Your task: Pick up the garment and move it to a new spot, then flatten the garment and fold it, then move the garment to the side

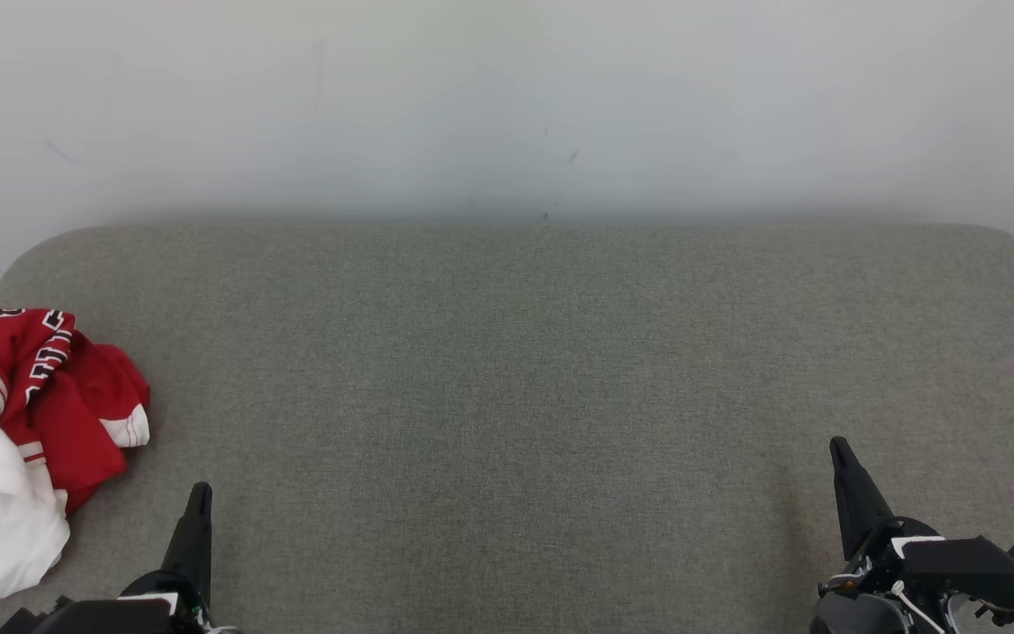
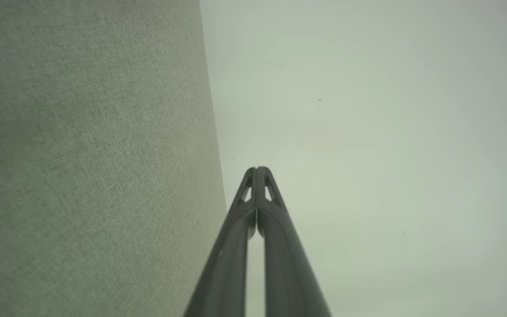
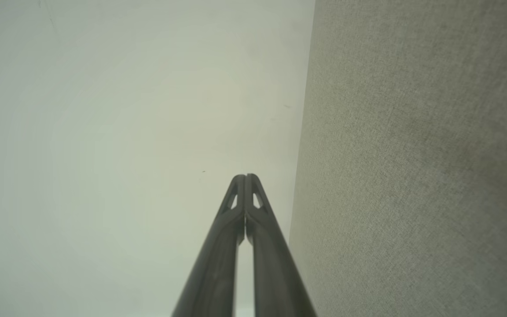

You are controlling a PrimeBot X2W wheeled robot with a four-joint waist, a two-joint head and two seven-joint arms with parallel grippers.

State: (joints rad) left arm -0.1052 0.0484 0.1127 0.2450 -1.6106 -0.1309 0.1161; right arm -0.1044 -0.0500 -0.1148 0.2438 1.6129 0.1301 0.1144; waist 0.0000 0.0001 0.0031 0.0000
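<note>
A crumpled red and white garment (image 1: 27, 431) with dark lettering lies bunched at the far left edge of the grey fabric surface (image 1: 507, 396). My left gripper (image 1: 201, 493) sits at the lower left, just right of the garment and apart from it, its fingers pressed together and empty. At the lower right my right gripper (image 1: 839, 447) is shut too, far from the garment. In the left wrist view the left gripper (image 2: 257, 169) shows its tips touching against a pale wall. The right gripper (image 3: 245, 177) looks the same in the right wrist view.
A pale wall (image 1: 507, 106) rises behind the grey surface, whose back corners are rounded. In the wrist views the grey surface (image 2: 86, 158) runs along one side and the wall fills the other.
</note>
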